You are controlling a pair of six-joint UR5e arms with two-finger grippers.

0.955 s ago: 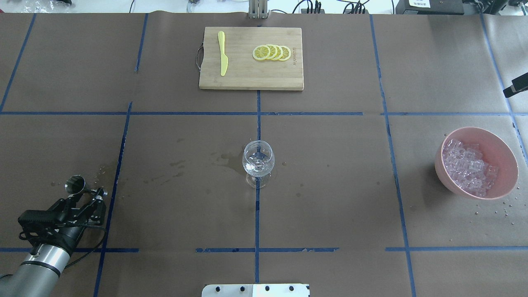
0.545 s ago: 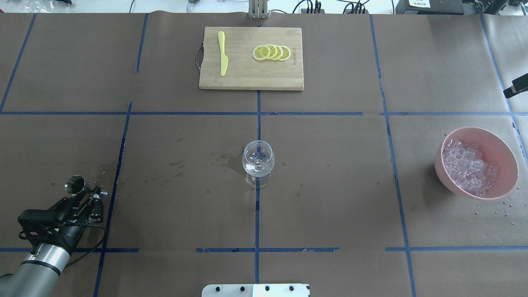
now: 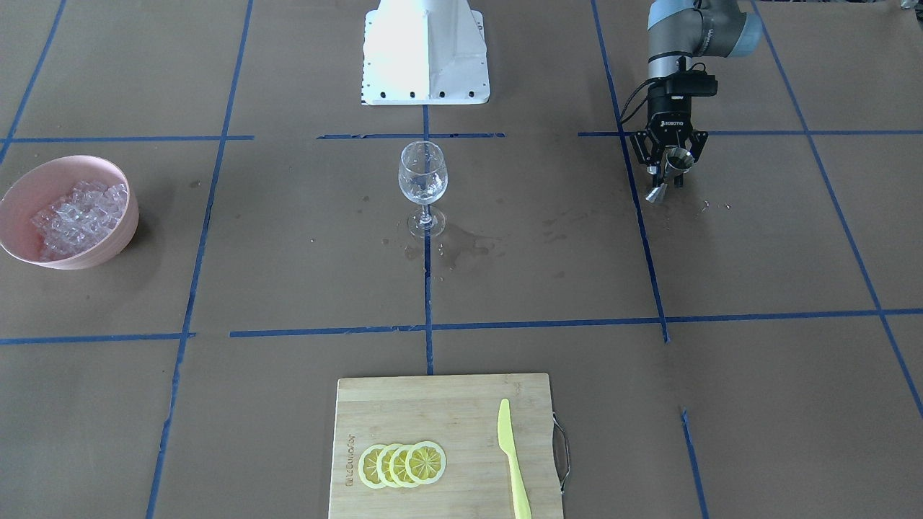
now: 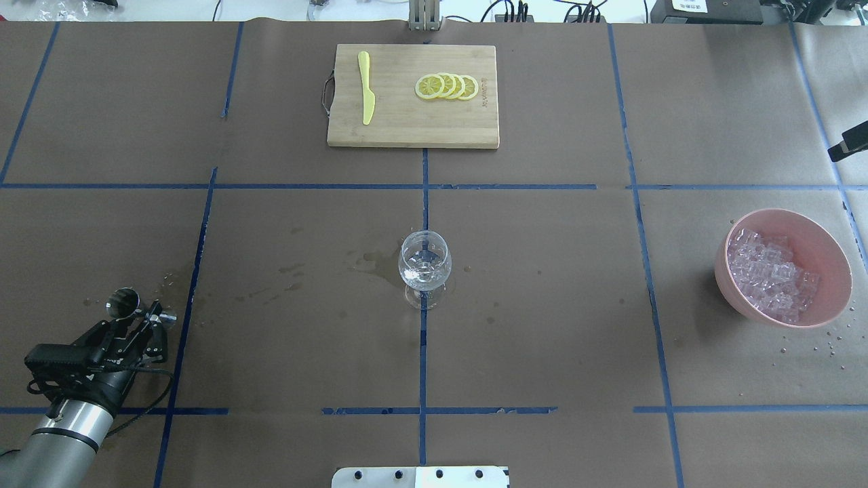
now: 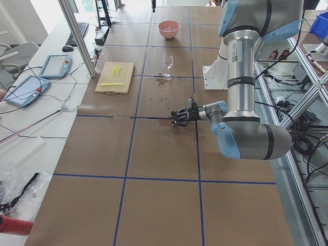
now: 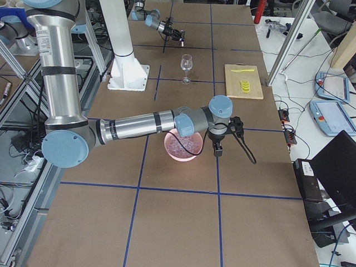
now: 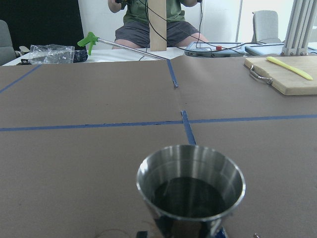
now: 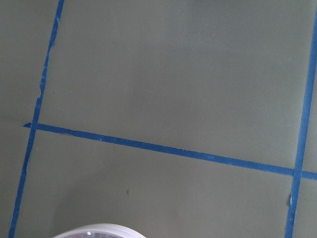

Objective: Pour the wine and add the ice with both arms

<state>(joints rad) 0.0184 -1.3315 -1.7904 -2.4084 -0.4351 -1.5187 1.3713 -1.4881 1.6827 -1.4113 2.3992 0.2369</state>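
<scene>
My left gripper (image 4: 139, 317) is closing on a steel jigger (image 4: 123, 302) low over the table at the near left, and also shows in the front view (image 3: 665, 180). In the left wrist view the jigger (image 7: 190, 186) stands upright with a dark inside. The clear wine glass (image 4: 424, 264) stands at the table's middle; any wine in it is barely visible. The ice (image 4: 770, 274) is heaped in a pink bowl (image 4: 824, 234) at the right. My right gripper (image 6: 217, 151) hangs just beyond the bowl; I cannot tell whether it is open or shut.
A bamboo cutting board (image 4: 413, 125) at the far middle carries a yellow knife (image 4: 366, 88) and lemon slices (image 4: 447, 86). Wet stains (image 4: 369, 261) lie left of the glass, and drops (image 4: 820, 346) lie by the bowl. The white pedestal (image 3: 425, 50) stands at the robot's side.
My left gripper has closed further around the jigger, whose mouth faces as before. The glass, bowl and right arm have not moved.
</scene>
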